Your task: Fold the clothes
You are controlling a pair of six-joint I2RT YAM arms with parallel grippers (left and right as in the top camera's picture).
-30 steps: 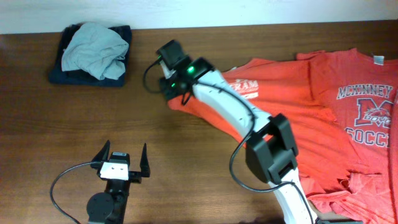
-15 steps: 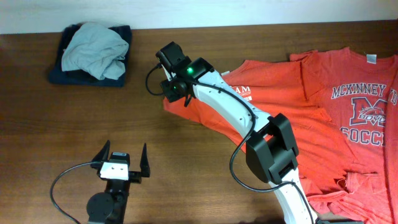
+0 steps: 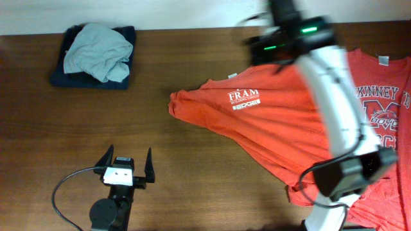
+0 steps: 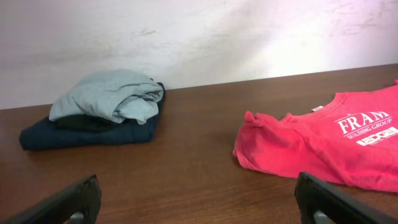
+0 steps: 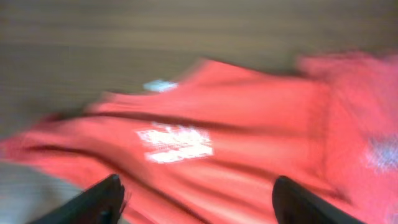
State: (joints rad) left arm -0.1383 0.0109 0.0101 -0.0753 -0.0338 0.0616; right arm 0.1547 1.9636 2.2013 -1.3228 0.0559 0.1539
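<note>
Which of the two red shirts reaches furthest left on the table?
The shirt printed FRAM; the McKinney shirt lies at the right edge.

Soft, even indoor light. Overhead and left wrist views are sharp, except the blurred right arm (image 3: 334, 90). The right wrist view is heavily motion-blurred, smearing the orange-red T-shirt (image 5: 205, 143). A bright patch lights the far wall (image 4: 298, 37).
</note>
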